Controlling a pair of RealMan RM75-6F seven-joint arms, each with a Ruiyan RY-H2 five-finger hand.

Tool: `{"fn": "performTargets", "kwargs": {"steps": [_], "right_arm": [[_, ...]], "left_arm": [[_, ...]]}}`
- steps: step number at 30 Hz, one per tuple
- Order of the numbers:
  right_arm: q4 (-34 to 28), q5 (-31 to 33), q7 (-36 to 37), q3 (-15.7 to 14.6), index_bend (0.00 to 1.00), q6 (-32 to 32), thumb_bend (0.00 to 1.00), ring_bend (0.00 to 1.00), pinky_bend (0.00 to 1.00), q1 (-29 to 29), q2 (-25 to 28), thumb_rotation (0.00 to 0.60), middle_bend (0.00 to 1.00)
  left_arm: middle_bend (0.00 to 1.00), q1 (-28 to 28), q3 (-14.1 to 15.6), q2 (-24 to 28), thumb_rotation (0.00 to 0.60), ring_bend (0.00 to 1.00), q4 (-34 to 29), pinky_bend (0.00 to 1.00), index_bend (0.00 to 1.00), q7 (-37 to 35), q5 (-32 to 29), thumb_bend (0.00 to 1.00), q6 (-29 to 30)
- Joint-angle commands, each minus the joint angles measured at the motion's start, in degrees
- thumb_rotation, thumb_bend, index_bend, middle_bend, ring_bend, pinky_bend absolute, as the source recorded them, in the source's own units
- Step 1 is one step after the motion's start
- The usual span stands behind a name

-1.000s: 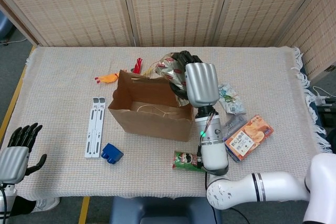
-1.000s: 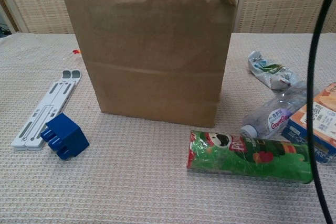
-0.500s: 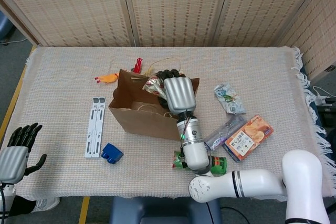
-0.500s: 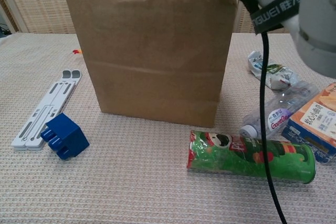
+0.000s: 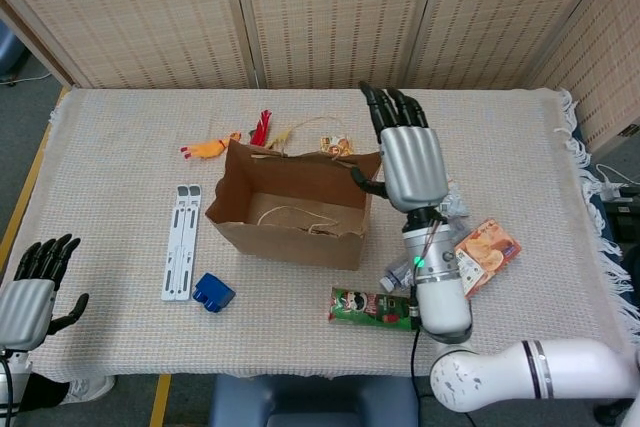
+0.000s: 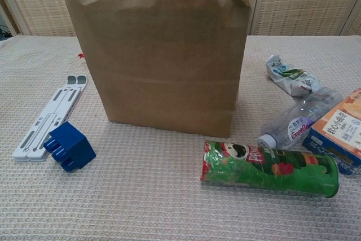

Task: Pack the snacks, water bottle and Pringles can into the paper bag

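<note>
The brown paper bag (image 5: 285, 217) stands open in the middle of the table and fills the chest view (image 6: 158, 55). My right hand (image 5: 405, 152) hovers above the bag's right edge, fingers straight and spread, holding nothing. Right of the bag lie a green Pringles can (image 5: 372, 307) (image 6: 269, 167), a clear water bottle (image 6: 299, 119), an orange snack box (image 5: 488, 250) (image 6: 341, 134) and a white-green snack packet (image 6: 289, 77). My arm hides most of the bottle and the packet in the head view. My left hand (image 5: 35, 282) waits empty off the table's near left corner.
A white folding stand (image 5: 182, 239) (image 6: 51, 114) and a blue block (image 5: 213, 292) (image 6: 69, 146) lie left of the bag. An orange toy (image 5: 205, 149) and a red one (image 5: 262, 127) sit behind it. Woven screens close off the back.
My right hand carried a foil snack pack down into the bag, then rose out to the right with fingers spread and empty. The pack is no longer visible. The left hand stayed still.
</note>
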Motion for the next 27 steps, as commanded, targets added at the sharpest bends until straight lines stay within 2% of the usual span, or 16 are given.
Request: {"fn": "performTargets", "kwargs": {"steps": [1,2,4,7,10,14,17,22,27], "right_arm": [[-7.5,-5.27,6.49,-7.35,0.0,-1.9,0.11,0.05,0.11,-12.48,13.33,0.6,0.11],[-7.71,-7.19,9.32,-9.68,0.0,-3.25,0.11,0.05,0.11,-15.8,16.63,0.6,0.11],[-6.52,-10.98,15.22,-14.05,0.0,-6.64,0.11,0.05,0.11,-21.26,22.01,0.6,0.11],[-2.37,-16.39,22.46,-19.87,0.0,-13.12,0.11,0.05,0.11,-26.39,27.8,0.6,0.11],[5.47,-23.73,28.26,-25.69,0.0,-21.28,0.11,0.05,0.11,-29.11,31.51,0.6,0.11],[14.18,-30.07,29.15,-29.78,0.0,-26.69,0.04,0.05,0.09,-29.29,30.43,0.6,0.11],[21.6,-33.9,27.05,-32.2,0.0,-30.4,0.0,0.05,0.06,-28.24,27.46,0.6,0.11],[27.54,-33.6,25.7,-33.78,0.0,-35.99,0.0,0.02,0.02,-26.42,23.5,0.6,0.09],[32.42,-31.36,20.25,-34.74,0.0,-39.21,0.0,0.0,0.0,-24.64,19.28,0.6,0.06]], "left_arm": [[0.0,1.7,2.21,0.73,0.6,0.0,-4.76,0.0,0.0,3.61,2.38,0.37,2.19],[0.0,1.96,2.69,-0.57,0.6,0.0,3.06,0.0,0.0,-1.2,0.17,0.37,0.03],[0.0,2.09,2.81,-4.49,0.6,0.0,8.77,0.0,0.0,-3.55,2.0,0.37,1.54],[0.0,1.82,1.93,-4.05,0.6,0.0,7.12,0.0,0.0,-2.29,2.27,0.37,2.55],[0.0,1.78,1.6,-3.94,0.6,0.0,6.18,0.0,0.0,-0.86,1.65,0.37,2.32],[0.0,1.71,1.31,-3.95,0.6,0.0,5.68,0.0,0.0,-0.02,1.29,0.37,2.21],[0.0,1.62,1.09,-3.93,0.6,0.0,5.32,0.0,0.0,0.45,1.02,0.37,2.08],[0.0,1.59,0.97,-3.75,0.6,0.0,5.05,0.0,0.0,0.44,0.9,0.37,1.97],[0.0,1.43,0.88,-3.48,0.6,0.0,4.76,0.0,0.0,0.3,0.84,0.37,1.67]]}}
